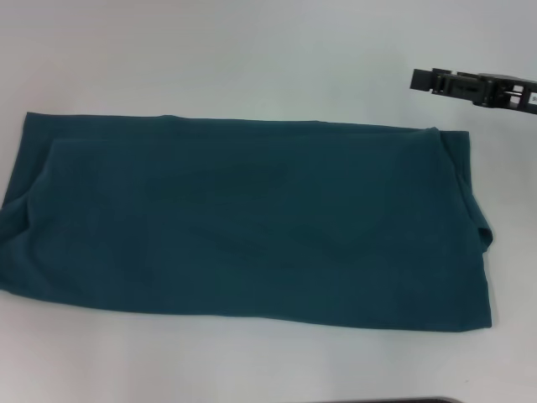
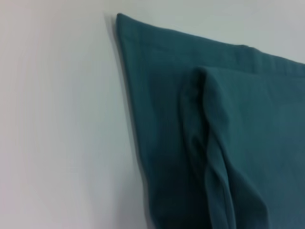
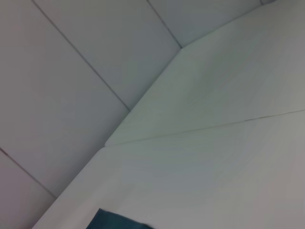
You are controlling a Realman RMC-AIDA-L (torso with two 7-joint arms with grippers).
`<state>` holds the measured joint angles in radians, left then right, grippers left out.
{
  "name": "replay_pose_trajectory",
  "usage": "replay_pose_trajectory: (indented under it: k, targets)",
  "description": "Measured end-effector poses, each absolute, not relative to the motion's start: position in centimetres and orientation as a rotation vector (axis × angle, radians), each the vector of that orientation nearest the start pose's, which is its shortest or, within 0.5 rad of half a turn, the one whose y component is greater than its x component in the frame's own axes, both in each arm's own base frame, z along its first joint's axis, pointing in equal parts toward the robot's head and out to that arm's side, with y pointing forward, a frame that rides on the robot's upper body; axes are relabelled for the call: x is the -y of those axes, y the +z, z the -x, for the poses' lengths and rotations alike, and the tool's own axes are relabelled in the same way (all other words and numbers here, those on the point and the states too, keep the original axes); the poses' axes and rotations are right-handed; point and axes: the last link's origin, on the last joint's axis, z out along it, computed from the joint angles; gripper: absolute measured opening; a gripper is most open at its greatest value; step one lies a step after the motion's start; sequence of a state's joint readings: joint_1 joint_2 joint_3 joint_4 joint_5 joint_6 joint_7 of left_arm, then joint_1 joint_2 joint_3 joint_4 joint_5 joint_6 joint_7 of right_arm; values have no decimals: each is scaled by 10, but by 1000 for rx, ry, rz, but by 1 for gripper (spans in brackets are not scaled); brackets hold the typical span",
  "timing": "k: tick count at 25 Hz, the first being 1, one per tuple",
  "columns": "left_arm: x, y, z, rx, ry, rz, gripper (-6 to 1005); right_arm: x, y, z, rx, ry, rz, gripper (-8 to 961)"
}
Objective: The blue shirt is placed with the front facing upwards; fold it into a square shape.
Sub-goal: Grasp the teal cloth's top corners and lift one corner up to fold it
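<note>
Shirt: blue shirt (image 1: 243, 222) folded to a long band, flat mid-bench (image 1: 252, 50).
Right claw (image 1: 424, 80): 2 o'clock, off cloth; grip unclear.
Left claw: unseen.
Next: fold ends inward.

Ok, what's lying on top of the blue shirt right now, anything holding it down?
Nothing foreign: only the blue shirt and its own folded-in layers, with a rolled fold near one end. The right gripper is off to the side, over the table. Whatever lies beneath those layers is covered.

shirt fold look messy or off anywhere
Mostly tidy: the blue shirt lies as a long band on the table. At its right end a tucked layer bulges past the edge. The right claw hovers nearby.
</note>
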<state>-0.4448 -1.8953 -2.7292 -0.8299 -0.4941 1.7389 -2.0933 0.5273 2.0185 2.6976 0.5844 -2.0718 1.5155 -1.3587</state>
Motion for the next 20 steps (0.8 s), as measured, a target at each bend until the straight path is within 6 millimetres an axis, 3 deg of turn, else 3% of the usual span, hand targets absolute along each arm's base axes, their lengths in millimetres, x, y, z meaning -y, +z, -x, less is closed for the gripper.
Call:
replay_pose_trajectory:
  k: [10, 20]
  targets:
    - [-263, 111, 375, 1702, -131, 2316, 8, -349, 14, -282, -1255, 823, 2439, 726]
    - [-247, 108, 361, 1635, -317, 2442, 9, -355, -5, -265, -1210, 826, 2504, 689]
